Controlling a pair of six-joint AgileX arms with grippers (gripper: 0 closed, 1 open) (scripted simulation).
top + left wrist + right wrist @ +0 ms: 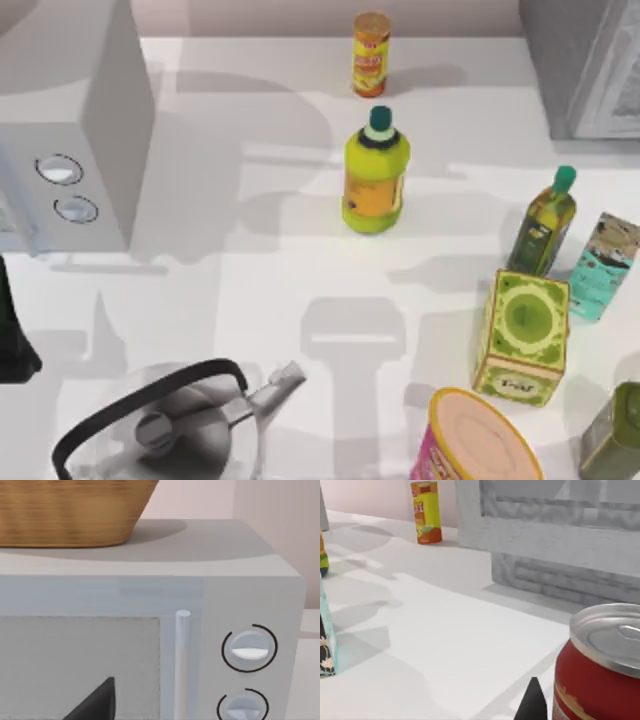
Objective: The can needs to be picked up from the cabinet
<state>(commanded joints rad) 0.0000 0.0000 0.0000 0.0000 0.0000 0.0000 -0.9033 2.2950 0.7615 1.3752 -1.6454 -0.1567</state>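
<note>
You see a red can (600, 680) with a silver lid, a grey cabinet (580, 65) with a pale door, and a yellow-green bottle (375, 175) capped teal on the white surface (280, 270).

A white tabletop (260, 290) is crossed by soft grey shadows (cast from overhead), and a pale pinkish wall (260, 15) is seen at 12 o'clock.

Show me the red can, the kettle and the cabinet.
red can (590, 685), right wrist view, on its red side wall.
kettle (190, 425), top view, on its metal body.
cabinet (560, 60), top view, on its grey side.
</note>
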